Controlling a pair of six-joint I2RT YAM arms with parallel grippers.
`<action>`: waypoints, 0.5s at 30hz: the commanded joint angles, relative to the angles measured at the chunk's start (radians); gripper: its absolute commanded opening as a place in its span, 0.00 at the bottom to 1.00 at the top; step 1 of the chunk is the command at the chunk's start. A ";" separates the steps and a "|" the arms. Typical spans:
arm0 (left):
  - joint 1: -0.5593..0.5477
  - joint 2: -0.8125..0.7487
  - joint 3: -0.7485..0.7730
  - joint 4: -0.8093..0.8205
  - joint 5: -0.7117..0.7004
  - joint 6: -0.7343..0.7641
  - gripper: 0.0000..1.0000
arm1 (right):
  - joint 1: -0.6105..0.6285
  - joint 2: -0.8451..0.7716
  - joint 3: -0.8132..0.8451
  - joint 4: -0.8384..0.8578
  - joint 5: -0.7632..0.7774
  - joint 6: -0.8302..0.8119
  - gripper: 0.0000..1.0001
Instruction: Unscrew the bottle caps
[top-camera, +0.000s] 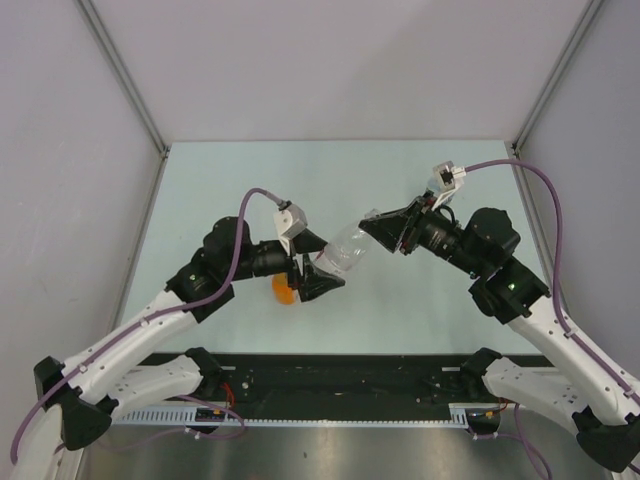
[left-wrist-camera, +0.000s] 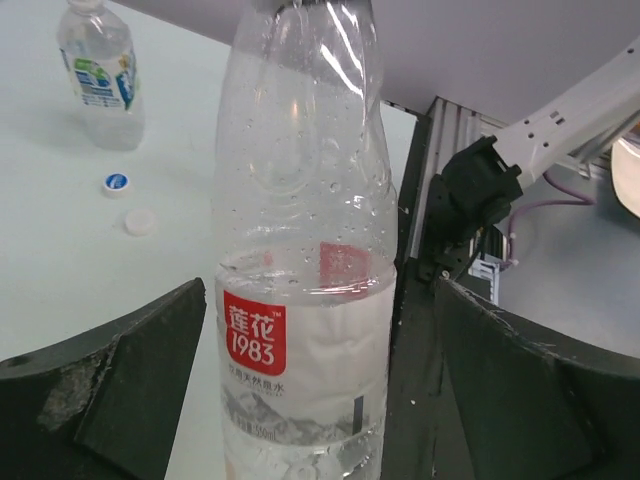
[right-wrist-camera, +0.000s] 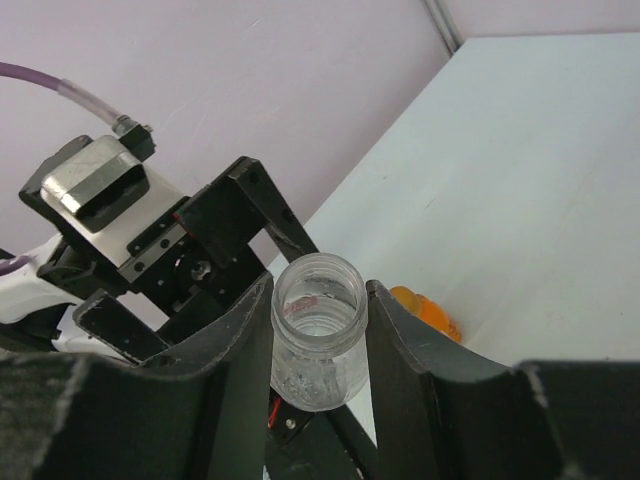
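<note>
A clear bottle with a red-white label (left-wrist-camera: 300, 200) hangs tilted between my two arms, its mouth (right-wrist-camera: 318, 290) uncapped. My left gripper (left-wrist-camera: 320, 300) stands open around its lower body, with a gap on each side of the label. My right gripper (right-wrist-camera: 320, 330) is shut on the bottle's threaded neck. In the top view the bottle (top-camera: 345, 250) runs from the left gripper (top-camera: 322, 278) up to the right gripper (top-camera: 378, 232). A blue cap (left-wrist-camera: 116, 183) and a white cap (left-wrist-camera: 139, 222) lie loose on the table.
A clear bottle with a blue-white label (left-wrist-camera: 100, 70) stands uncapped beyond the two loose caps. An orange bottle (top-camera: 284, 290) stands on the table (top-camera: 420, 300) under my left wrist, also showing as an orange shape (right-wrist-camera: 430, 312) past my right finger.
</note>
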 joint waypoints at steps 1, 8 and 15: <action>0.003 -0.075 0.068 -0.028 -0.086 0.036 1.00 | -0.003 -0.018 0.051 -0.010 0.051 -0.055 0.00; 0.004 -0.251 0.119 -0.151 -0.438 0.105 1.00 | -0.003 0.052 0.127 -0.083 0.508 -0.190 0.00; 0.004 -0.411 0.005 -0.122 -0.456 0.082 1.00 | -0.064 0.312 0.176 0.046 0.770 -0.353 0.00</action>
